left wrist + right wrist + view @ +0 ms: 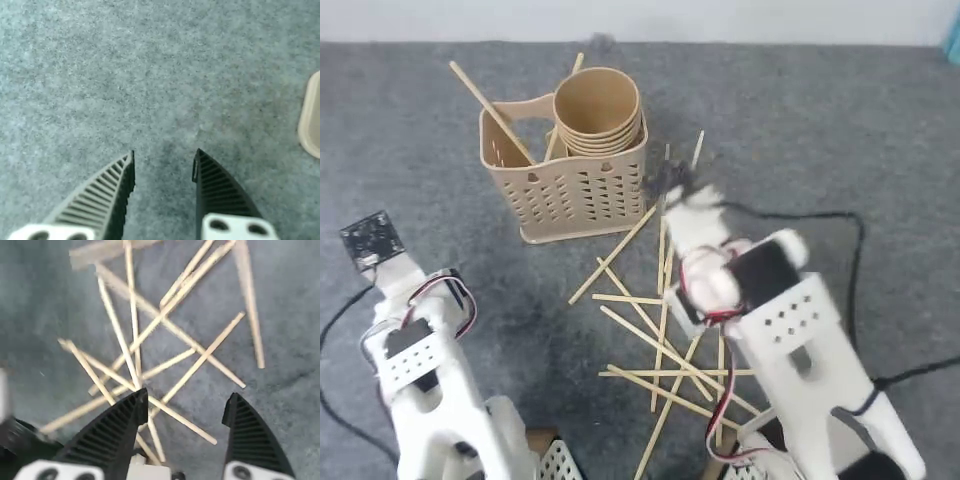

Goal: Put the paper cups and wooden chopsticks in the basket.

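Fingers (pixel 112 432) of right gripper (pixel 187 396) wide, empty.

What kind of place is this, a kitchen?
Probably a robot practice table, not a kitchen: grey mat, the left arm and right arm, and chopsticks strewn beside a basket.

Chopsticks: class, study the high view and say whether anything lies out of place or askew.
Yes. Many chopsticks lie crisscrossed in a loose pile on the mat beside the basket, not in it. A few in the basket lean out at a slant; the cups sit stacked inside.
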`<action>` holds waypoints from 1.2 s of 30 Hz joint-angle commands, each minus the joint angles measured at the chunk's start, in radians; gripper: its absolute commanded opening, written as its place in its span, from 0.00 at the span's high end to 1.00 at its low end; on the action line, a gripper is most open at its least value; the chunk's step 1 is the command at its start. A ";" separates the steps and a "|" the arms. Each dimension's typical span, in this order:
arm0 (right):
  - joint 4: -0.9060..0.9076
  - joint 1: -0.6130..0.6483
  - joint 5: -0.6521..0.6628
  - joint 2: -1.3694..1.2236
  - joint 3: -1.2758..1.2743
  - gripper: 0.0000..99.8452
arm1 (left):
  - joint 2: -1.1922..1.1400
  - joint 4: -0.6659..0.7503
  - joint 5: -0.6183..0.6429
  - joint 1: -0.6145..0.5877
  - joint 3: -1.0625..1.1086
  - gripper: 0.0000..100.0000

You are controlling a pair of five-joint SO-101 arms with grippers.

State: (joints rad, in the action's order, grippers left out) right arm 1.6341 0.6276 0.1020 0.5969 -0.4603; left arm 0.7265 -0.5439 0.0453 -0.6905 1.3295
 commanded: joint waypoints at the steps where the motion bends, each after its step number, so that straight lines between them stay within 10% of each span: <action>1: -0.159 0.008 0.060 0.073 -0.135 0.75 | 0.023 0.021 -0.012 -0.002 -0.004 0.82; 19: -1.288 -0.246 -0.107 -0.094 -0.572 0.75 | 0.023 0.020 -0.012 -0.048 -0.005 0.82; 36: -1.357 -0.271 -0.107 -0.435 -0.413 0.75 | 0.023 0.020 -0.014 -0.023 -0.004 0.82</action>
State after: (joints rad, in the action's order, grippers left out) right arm 0.2777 0.3759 0.0054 0.1626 -0.9452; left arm 0.7265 -0.5439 0.0453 -0.7227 1.3295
